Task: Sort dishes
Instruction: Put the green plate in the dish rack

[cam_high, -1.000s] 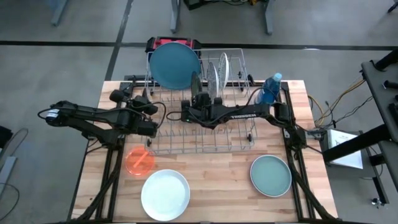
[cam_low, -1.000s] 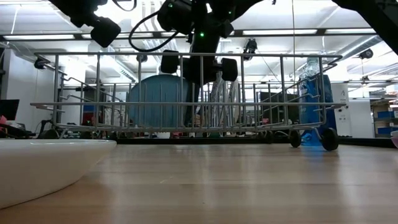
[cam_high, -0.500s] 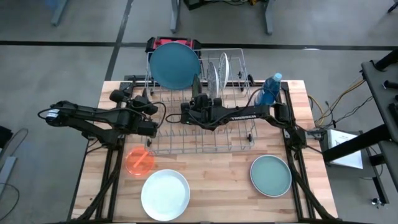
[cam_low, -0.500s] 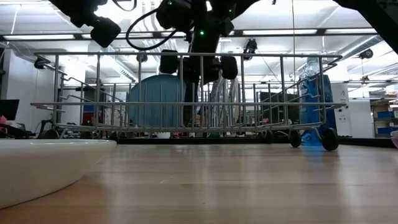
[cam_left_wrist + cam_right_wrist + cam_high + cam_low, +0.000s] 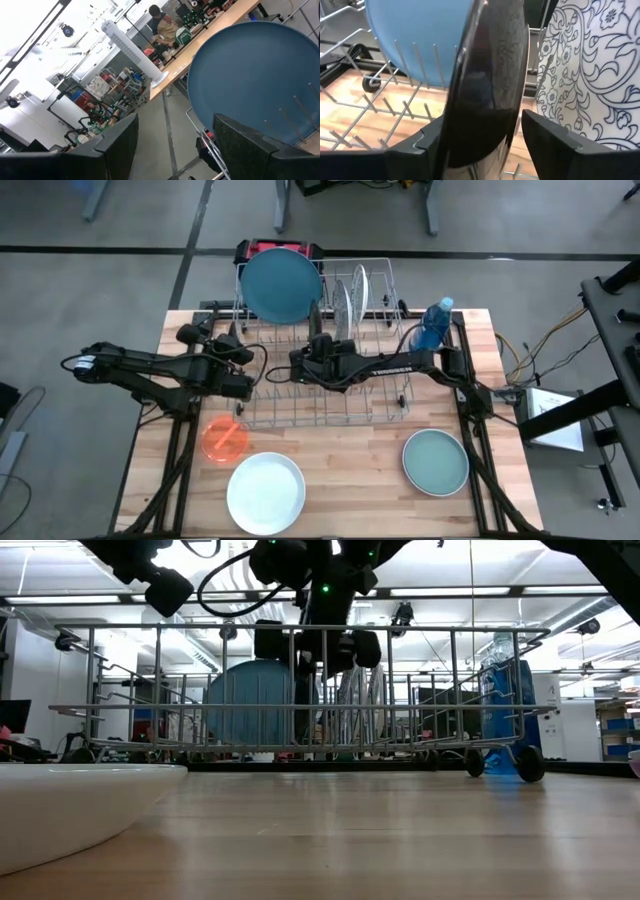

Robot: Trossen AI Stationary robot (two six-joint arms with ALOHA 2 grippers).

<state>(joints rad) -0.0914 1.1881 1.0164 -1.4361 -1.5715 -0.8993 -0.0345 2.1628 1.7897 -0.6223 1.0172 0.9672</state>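
Observation:
A wire rack (image 5: 385,395) stands mid-table. In it, on edge, stand a large blue plate (image 5: 282,285), a dark plate (image 5: 490,75), a black-and-white patterned plate (image 5: 585,75) and a white plate (image 5: 362,288). My right gripper (image 5: 318,345) reaches into the rack, open, with one finger on each side of the dark plate's rim (image 5: 482,135). My left gripper (image 5: 235,345) waits open beside the rack's left end, facing the blue plate (image 5: 255,80). On the table lie a small orange plate (image 5: 224,437), a white plate (image 5: 265,492) and a teal-green plate (image 5: 436,461).
A blue bottle (image 5: 435,323) stands at the rack's far right corner. A red object (image 5: 262,248) shows behind the blue plate. Bare wood lies between the white and teal-green plates. People and shelves show in the room beyond.
My right gripper's fingers have spread apart around the dark plate and let it go. The plate stays standing on edge in the rack. The gripper has edged slightly toward the table's front.

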